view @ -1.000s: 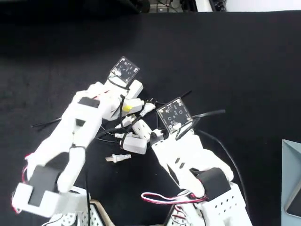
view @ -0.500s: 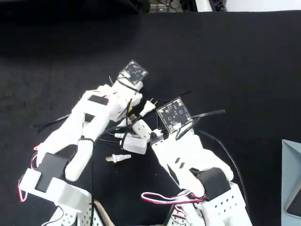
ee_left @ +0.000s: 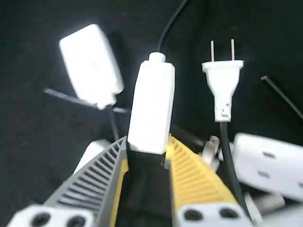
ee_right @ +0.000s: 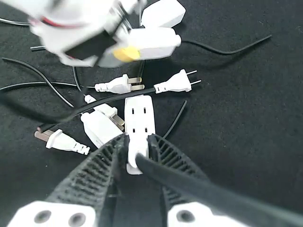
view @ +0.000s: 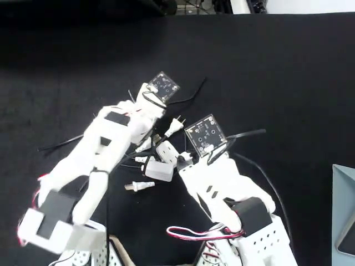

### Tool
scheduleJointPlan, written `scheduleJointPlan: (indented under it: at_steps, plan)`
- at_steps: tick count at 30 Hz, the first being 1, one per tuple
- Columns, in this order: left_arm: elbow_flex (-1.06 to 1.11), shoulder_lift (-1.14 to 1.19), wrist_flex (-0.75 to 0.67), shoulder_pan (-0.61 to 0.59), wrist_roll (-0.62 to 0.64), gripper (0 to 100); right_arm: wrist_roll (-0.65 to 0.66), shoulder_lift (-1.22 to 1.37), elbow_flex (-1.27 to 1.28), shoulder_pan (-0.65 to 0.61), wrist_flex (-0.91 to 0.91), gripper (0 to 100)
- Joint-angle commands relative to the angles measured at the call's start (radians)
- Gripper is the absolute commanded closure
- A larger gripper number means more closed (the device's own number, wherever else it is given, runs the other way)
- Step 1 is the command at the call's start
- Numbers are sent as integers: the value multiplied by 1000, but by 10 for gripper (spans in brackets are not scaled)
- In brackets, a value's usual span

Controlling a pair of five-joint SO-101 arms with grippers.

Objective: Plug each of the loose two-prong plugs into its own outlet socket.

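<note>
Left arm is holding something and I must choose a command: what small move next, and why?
Probably lower the left gripper to the table and regrip the white block nearer its cord end. Its fingers clamp the end opposite the black cord, so the face that would likely mate is hidden. The right gripper hovers over the outlet socket, slots showing and free.

A table point(view: 288, 83) covered in black is carrying a cluster of white parts and thin black cords point(ee_right: 175, 119). A multi-slot socket point(ee_right: 139, 124) is lying flat with a white block point(ee_right: 98, 128) just beside it. A first plug point(ee_right: 173, 85) and a second plug point(ee_right: 116, 86) are lying in line nearby, and a third plug point(ee_right: 61, 140) is resting at the cluster's edge
</note>
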Motion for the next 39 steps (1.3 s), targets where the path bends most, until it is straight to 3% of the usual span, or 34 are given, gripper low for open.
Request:
scheduleJointPlan:
  at_steps: [1, 7, 14, 28, 31, 35, 39]
  plan:
    - [-12, -198, 144, -35, 6, 971, -3, 2, -39, 11, 5, 985]
    - [-8, -457, 420, -105, 6, 971, -3, 2, -39, 11, 5, 985]
    - [186, -674, 535, -108, -44, 971, -3, 2, -35, 11, 5, 985]
    - [553, -879, 534, -113, -68, 954, -3, 2, -31, 11, 18, 985]
    - [562, -911, 534, -148, -61, 840, -3, 2, -31, 11, 20, 985]
    - [578, -957, 468, -252, 74, 673, -3, 2, -31, 11, 20, 985]
    - [667, -967, 316, -297, 61, 682, -3, 2, -31, 11, 20, 985]
